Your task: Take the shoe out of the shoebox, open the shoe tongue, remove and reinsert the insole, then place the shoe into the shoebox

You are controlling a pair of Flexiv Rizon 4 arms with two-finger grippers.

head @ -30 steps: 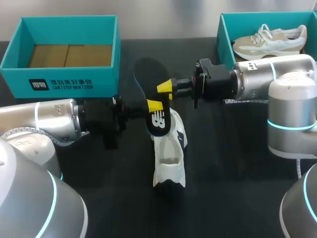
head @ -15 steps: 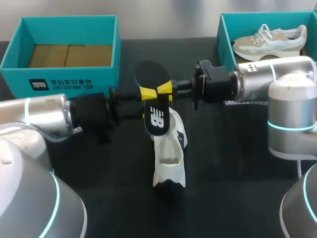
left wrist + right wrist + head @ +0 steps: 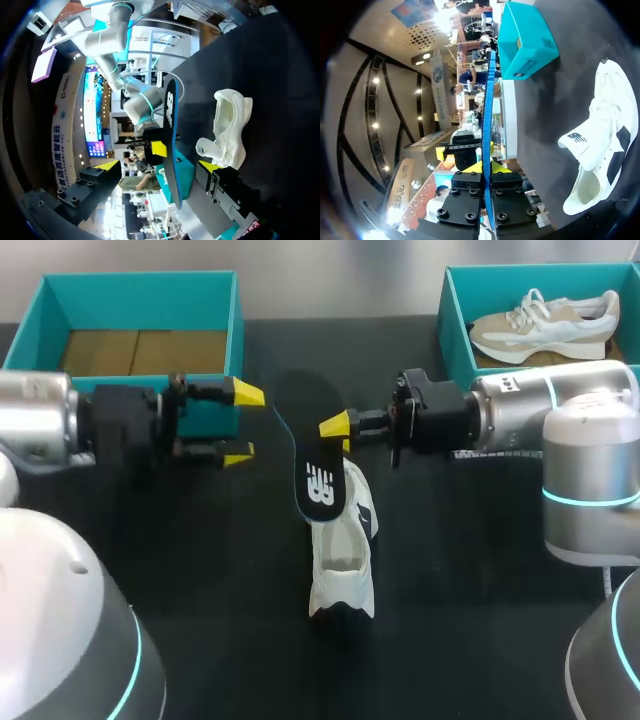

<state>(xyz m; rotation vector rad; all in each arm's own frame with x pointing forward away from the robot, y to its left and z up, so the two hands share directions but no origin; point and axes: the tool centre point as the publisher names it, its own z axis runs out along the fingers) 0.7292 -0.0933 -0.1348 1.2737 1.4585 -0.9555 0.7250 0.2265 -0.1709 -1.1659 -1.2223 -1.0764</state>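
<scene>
Black insole [image 3: 318, 475] held by right hand [image 3: 338, 428]; left hand [image 3: 243, 423] wide; two shoes [image 3: 342, 550] [image 3: 545, 320], two shoeboxes [image 3: 140, 280] [image 3: 455, 320].

The black worktop [image 3: 200, 570] carries a white shoe [image 3: 342, 560] near its middle, with a teal left shoebox [image 3: 140, 278] and a teal right shoebox [image 3: 455, 325] along its far edge.

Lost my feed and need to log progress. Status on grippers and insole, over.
Left gripper open, clear of the insole. Right gripper shut on insole, held flat above the white shoe. Nothing in the way.
</scene>
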